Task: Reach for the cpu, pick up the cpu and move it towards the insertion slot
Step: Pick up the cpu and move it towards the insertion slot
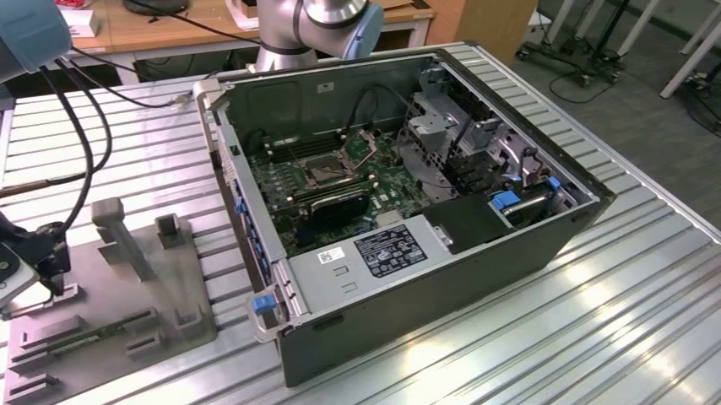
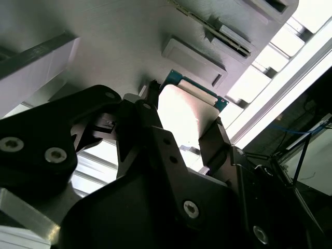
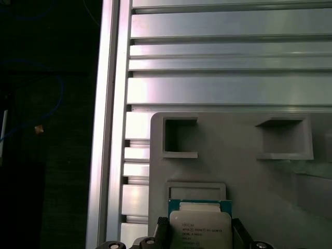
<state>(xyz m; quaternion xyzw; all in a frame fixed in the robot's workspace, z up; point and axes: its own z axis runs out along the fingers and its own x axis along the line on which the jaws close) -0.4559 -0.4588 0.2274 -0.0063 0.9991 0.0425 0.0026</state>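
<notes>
cpu (image 2: 193, 106) partly behind gripper (image 2: 183, 117) in second wrist view, cut off in first wrist view

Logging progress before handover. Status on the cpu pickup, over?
Gripper shut on the cpu, over the grey tray. Insertion slot in the open case. Case wall stands between.

The slotted metal table (image 1: 631, 337) bears a grey tray (image 1: 124, 295) and open computer case (image 1: 474, 278).
</notes>
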